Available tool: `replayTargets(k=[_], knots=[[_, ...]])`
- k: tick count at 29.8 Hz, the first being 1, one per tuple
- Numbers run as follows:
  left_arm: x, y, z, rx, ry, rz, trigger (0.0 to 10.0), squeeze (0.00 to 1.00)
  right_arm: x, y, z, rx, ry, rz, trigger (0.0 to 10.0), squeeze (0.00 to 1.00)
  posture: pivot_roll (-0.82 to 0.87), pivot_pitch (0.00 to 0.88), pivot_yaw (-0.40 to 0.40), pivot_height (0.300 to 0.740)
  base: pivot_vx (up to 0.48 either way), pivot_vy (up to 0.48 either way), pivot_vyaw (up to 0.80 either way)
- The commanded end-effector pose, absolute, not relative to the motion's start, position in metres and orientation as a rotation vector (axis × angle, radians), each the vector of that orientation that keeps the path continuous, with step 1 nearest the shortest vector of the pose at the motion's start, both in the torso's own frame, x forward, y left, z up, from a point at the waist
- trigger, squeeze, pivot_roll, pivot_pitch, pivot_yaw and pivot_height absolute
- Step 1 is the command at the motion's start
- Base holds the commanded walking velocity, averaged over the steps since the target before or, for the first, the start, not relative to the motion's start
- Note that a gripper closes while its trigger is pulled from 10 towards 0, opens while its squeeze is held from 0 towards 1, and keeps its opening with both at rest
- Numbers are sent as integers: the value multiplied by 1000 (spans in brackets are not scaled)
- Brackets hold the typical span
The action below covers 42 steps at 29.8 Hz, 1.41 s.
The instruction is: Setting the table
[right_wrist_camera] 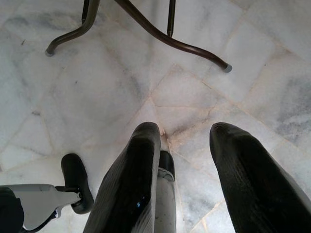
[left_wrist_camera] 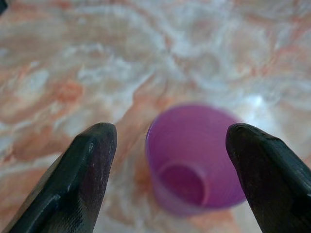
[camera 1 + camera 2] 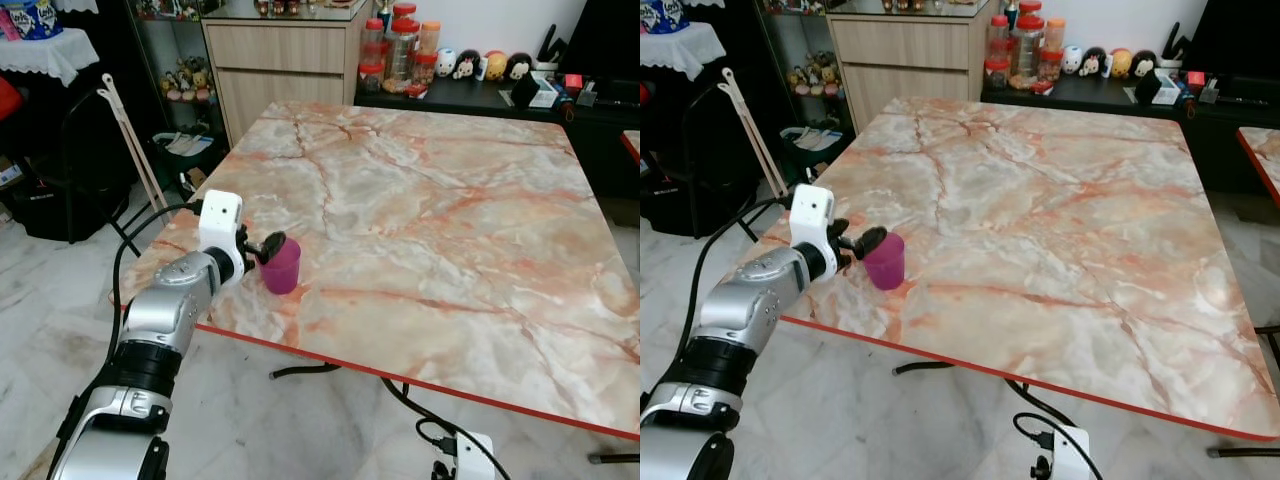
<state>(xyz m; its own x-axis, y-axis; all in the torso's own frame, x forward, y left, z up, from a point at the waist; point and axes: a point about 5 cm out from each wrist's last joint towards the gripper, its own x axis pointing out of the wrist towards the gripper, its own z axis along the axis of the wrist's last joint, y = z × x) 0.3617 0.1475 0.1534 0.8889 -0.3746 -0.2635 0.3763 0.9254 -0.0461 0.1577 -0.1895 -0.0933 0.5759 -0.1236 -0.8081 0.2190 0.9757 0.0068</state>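
Observation:
A purple plastic cup (image 3: 282,268) stands upright on the marble table (image 3: 450,200), near its front left edge. My left gripper (image 3: 268,245) is just left of the cup at rim height. It is open: in the left wrist view the cup (image 2: 194,160) sits ahead between the two spread black fingers (image 2: 92,165), and they do not clasp it. The cup looks empty. My right gripper (image 1: 184,128) hangs low over the tiled floor, open with nothing between its fingers.
The table has a red edge (image 3: 400,375) and curved metal legs (image 1: 170,39) below. The white camera housing of my right wrist, with a cable (image 3: 465,455), is above the floor by the front edge. A wooden cabinet (image 3: 280,60), jars (image 3: 395,45) and plush toys (image 3: 490,65) stand behind.

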Motion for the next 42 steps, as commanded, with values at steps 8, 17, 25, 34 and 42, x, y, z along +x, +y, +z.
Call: replayTargets(k=[8,17,25,34,42], knots=[[368,147,162,71,293,-396,10000,1000,157,-190,-94,121,940,-219,10000,0,-5,0,32,740,0,0,0],[374,151,165,81,316,-389,10000,1000,158,-190,-93,122,936,-218,10000,0,-1,0,33,740,0,0,0],[385,158,175,118,321,-384,10000,0,159,-190,-93,128,934,-225,10000,0,2,0,33,740,0,0,0],[392,170,175,194,347,-379,10000,0,160,-190,-92,135,931,-232,10000,0,-1,0,44,740,0,0,0],[395,168,173,197,359,-399,10000,0,159,-190,-93,142,931,-237,10000,0,-2,0,45,740,0,0,0]])
